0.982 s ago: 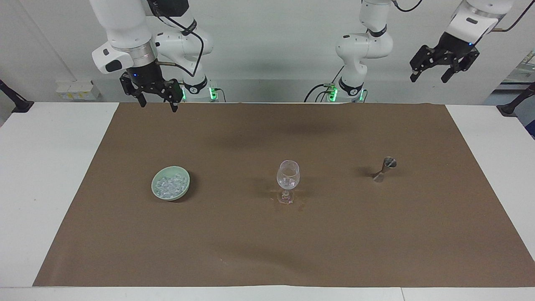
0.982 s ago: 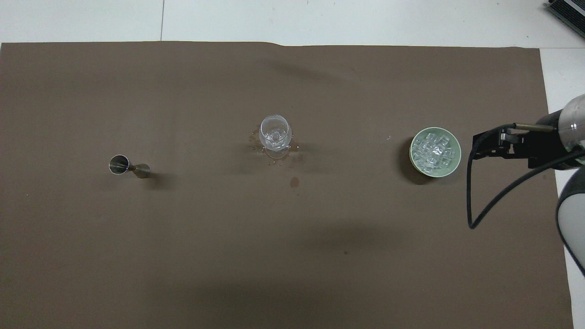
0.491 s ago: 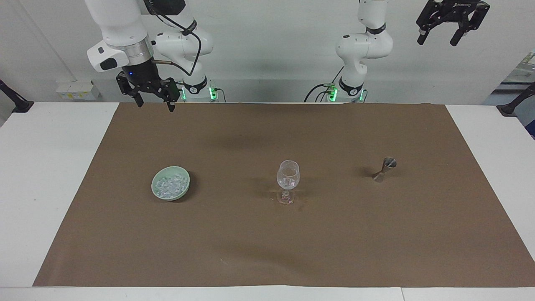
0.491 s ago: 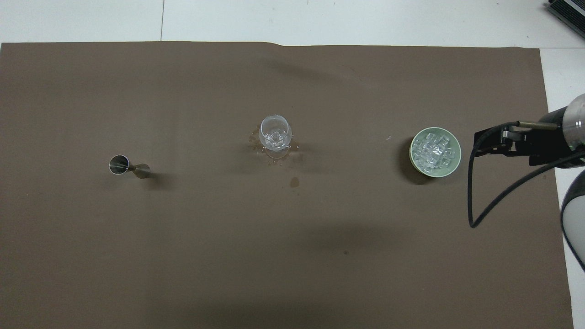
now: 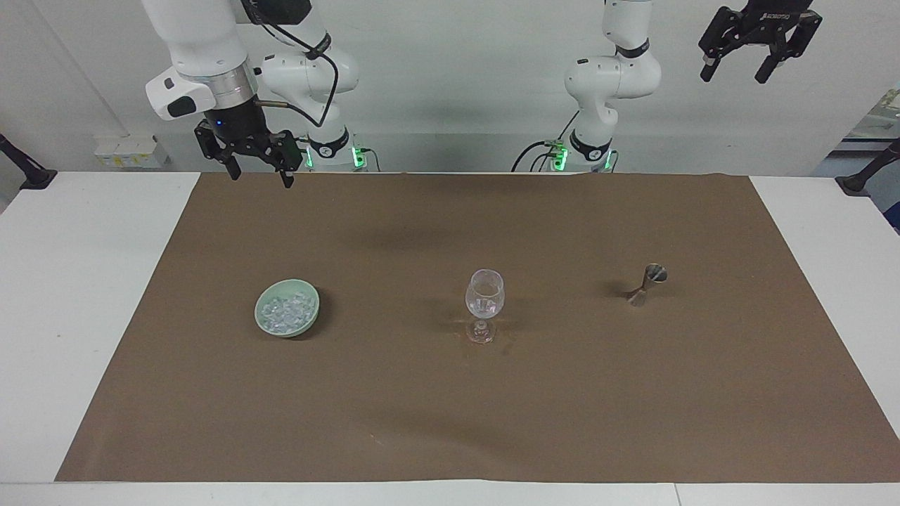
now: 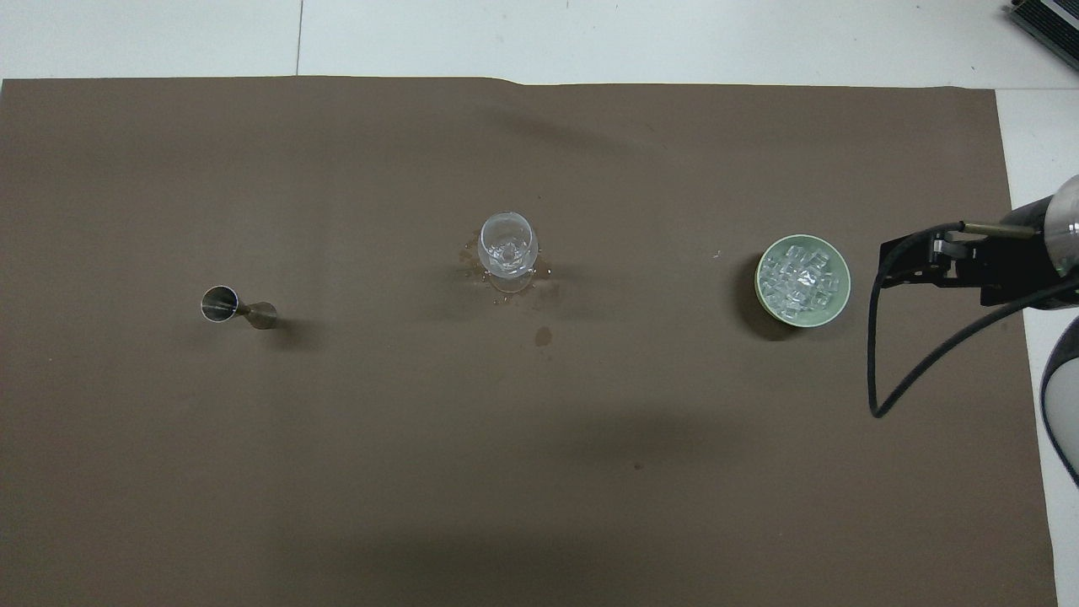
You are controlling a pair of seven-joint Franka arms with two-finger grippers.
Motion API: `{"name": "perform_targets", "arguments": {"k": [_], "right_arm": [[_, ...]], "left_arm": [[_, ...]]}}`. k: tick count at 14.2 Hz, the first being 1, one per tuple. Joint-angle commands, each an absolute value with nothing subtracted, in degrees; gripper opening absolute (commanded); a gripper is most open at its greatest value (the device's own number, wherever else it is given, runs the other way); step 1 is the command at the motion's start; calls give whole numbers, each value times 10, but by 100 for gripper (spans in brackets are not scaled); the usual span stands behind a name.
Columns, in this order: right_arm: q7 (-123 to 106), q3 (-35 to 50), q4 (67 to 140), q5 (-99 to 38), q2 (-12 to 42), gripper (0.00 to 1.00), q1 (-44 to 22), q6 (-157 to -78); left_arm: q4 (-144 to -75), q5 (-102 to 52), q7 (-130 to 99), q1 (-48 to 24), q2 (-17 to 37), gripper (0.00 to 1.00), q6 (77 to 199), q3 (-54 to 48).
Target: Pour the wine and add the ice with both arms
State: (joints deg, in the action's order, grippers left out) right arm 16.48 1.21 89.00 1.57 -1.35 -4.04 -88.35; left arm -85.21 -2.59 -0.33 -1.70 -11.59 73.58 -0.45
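Note:
The ice is heaped in a pale green bowl on the brown mat, toward the right arm's end. A clear stemmed glass stands mid-mat with small glinting bits in its lower part. No wine shows in any vessel. My right gripper hangs open over the mat at the right arm's end, apart from the bowl. My left gripper is open and empty, raised high over the left arm's end, out of the overhead view.
A small metal jigger stands on the mat toward the left arm's end. Wet spots mark the brown mat around the glass's foot. A black cable loops down from the right wrist.
The left gripper has risen a little higher in the facing view. The right gripper has barely moved. Nothing on the mat moved.

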Motion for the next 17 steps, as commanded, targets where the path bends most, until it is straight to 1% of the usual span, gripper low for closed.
{"name": "perform_targets", "arguments": {"k": [1, 4, 5, 10, 17], "right_arm": [[154, 11, 894, 4, -13, 100, -33, -891], [124, 11, 895, 5, -13, 100, -33, -907], [112, 11, 895, 5, -13, 100, -33, -906], [116, 11, 895, 5, -13, 100, -31, -896], [118, 11, 895, 5, -13, 100, -31, -902]], "left_arm": [[-858, -29, 2, -14, -67, 100, 763, -10], [-912, -28, 3, -17, -65, 100, 815, -10], [-921, -28, 2, -17, -61, 100, 823, -10], [-936, -28, 3, -16, -48, 100, 836, -10], [-930, -28, 2, -25, -25, 100, 845, -8]]}}
